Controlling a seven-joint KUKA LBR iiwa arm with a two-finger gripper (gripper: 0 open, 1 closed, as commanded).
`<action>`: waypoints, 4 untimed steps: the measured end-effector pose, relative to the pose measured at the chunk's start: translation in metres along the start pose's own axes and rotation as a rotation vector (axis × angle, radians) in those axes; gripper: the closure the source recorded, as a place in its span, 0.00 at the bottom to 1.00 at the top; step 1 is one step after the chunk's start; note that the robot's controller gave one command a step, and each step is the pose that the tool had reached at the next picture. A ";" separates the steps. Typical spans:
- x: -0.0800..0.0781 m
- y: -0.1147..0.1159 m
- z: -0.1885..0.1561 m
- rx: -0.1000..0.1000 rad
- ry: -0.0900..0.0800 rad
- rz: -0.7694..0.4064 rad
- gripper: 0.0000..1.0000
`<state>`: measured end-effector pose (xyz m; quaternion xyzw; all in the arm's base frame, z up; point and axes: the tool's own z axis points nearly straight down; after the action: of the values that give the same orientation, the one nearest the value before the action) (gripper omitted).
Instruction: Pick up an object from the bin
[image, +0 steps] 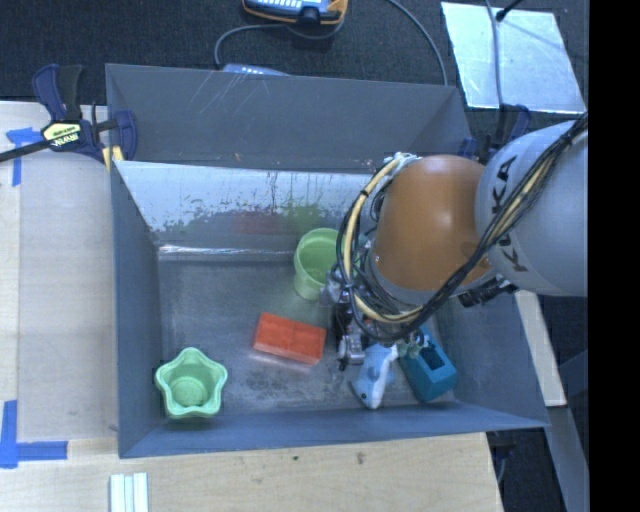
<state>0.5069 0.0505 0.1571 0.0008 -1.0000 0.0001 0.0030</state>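
— Orange block (289, 338): where does it lie?
— Flat on the floor of the bin (135, 300), about the middle, a little toward the front wall. Its long side runs left to right, slightly slanted.
— And the gripper (348, 352)?
— Low in the bin, just beside the block's right end. Whether it touches the block I cannot tell.
— Is the gripper wide, narrow, or holding something?
— I cannot tell; the wrist with its cables and the rounded orange cover (430, 225) hides too much of it.
— What else is near it?
— A pale white-and-blue thing (372, 380) just to its front right, close to the front wall. Right of that sits a blue block (432, 372), close by or touching it.
— Anything further off?
— A light green cup (318, 262) behind the gripper, near the back wall. A green star-shaped cup (190, 382) stands upright in the front left corner, well apart from the rest.
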 end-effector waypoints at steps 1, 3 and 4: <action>-0.002 0.000 -0.005 -0.001 -0.008 0.001 0.00; -0.043 0.004 0.038 -0.001 -0.007 -0.063 0.00; -0.047 0.024 0.049 0.000 -0.009 -0.218 0.00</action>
<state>0.5534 0.0743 0.1080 0.1095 -0.9940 -0.0001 -0.0015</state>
